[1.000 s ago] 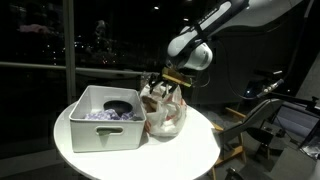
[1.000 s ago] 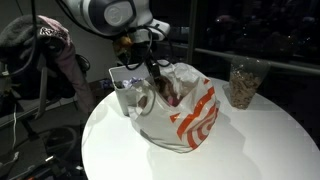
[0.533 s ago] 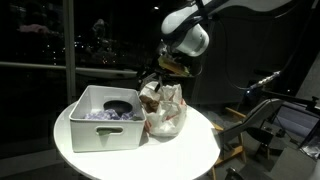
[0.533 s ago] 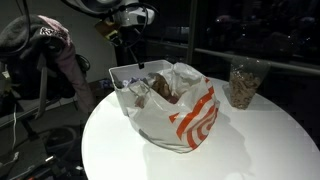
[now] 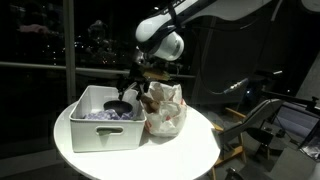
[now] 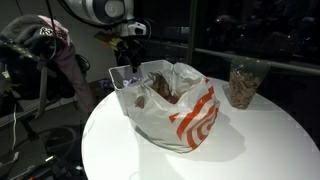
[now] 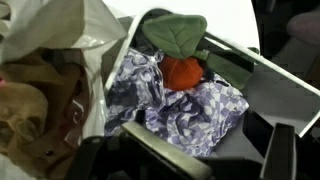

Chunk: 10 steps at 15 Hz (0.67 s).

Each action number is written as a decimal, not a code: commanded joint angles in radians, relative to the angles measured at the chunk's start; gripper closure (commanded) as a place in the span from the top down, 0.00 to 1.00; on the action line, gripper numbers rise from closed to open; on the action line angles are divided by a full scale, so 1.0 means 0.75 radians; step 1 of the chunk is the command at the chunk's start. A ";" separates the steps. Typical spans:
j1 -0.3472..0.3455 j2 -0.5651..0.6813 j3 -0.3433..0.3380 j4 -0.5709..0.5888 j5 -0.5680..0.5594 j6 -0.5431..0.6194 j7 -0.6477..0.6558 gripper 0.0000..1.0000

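Note:
My gripper hangs over the white bin on the round white table; it also shows in an exterior view. In the wrist view the gripper is open, with nothing between its fingers. Below it in the bin lie a purple checkered cloth, an orange-red item and a green leaf-shaped item. A white plastic bag with orange print stands right beside the bin and holds brown things; it shows in both exterior views.
A clear container of brown stuff stands at the table's far edge. The round table ends close around the bin and bag. A chair with dark clothing stands beside the table. Dark windows are behind.
The gripper has swung sideways from above the plastic bag to a spot over the white bin. The bag and bin stay in place.

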State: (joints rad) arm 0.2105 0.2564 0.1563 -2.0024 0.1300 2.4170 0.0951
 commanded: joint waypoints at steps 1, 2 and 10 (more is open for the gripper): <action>0.039 0.155 0.016 0.176 -0.099 0.049 -0.005 1.00; 0.054 0.199 0.016 0.217 -0.127 0.047 0.000 1.00; 0.174 0.533 -0.039 0.497 -0.352 0.066 0.009 1.00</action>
State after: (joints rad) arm 0.3062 0.5542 0.1534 -1.7481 -0.0813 2.4578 0.0974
